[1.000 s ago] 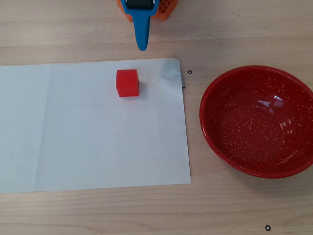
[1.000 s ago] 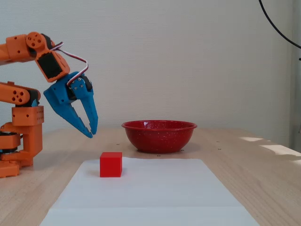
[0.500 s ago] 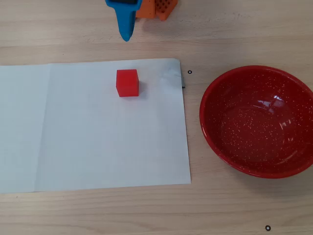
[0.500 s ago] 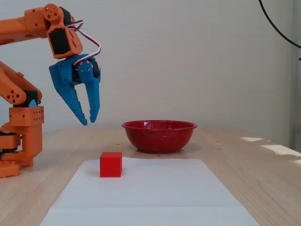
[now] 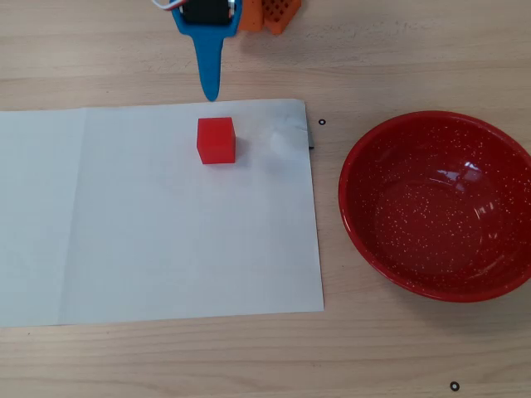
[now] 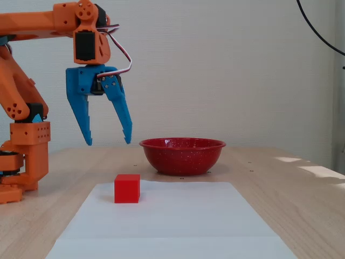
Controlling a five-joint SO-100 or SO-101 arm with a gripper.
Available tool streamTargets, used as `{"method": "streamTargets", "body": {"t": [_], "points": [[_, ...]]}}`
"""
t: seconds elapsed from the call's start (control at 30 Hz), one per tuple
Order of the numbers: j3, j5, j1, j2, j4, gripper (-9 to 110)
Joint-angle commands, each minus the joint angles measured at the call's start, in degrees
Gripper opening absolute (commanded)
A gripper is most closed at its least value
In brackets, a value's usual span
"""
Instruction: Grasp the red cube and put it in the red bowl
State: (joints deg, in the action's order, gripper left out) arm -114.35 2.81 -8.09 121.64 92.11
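The red cube (image 5: 216, 140) (image 6: 127, 188) rests on a white paper sheet (image 5: 158, 240) (image 6: 167, 221). The red bowl (image 5: 440, 203) (image 6: 182, 155) stands empty on the wood table, right of the sheet in the overhead view. My blue gripper (image 6: 108, 141) hangs open in the air, fingers pointing down and spread wide, well above the cube and a little to its left in the fixed view. In the overhead view only one blue finger (image 5: 208, 70) shows, just beyond the sheet's far edge above the cube. Nothing is between the fingers.
The orange arm base (image 6: 24, 162) stands at the table's left in the fixed view, and at the top edge (image 5: 270, 12) in the overhead view. Small black ring marks (image 5: 322, 123) dot the table. A black cable (image 6: 318, 32) hangs at upper right.
The arm has swung forward toward the cube. The gripper has turned to point straight down and its fingers have spread from nearly closed to wide open. Cube and bowl have not moved.
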Motion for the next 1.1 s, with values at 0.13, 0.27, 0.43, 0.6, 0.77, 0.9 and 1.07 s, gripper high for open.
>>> {"method": "streamTargets", "body": {"t": [0.13, 0.27, 0.43, 0.6, 0.77, 0.9, 1.07], "points": [[7.6, 3.3, -3.2, -3.3, 0.7, 43], [7.7, 5.1, -4.3, -5.6, -0.2, 48], [7.9, 6.3, -5.3, -8.3, -2.3, 54], [7.7, 7.1, -5.4, -11.3, -4.7, 57], [7.3, 7.2, -5.0, -13.8, -7.6, 58], [6.7, 7.3, -4.7, -15.4, -9.0, 59], [4.6, 7.5, -4.7, -15.8, -11.9, 59]]}}
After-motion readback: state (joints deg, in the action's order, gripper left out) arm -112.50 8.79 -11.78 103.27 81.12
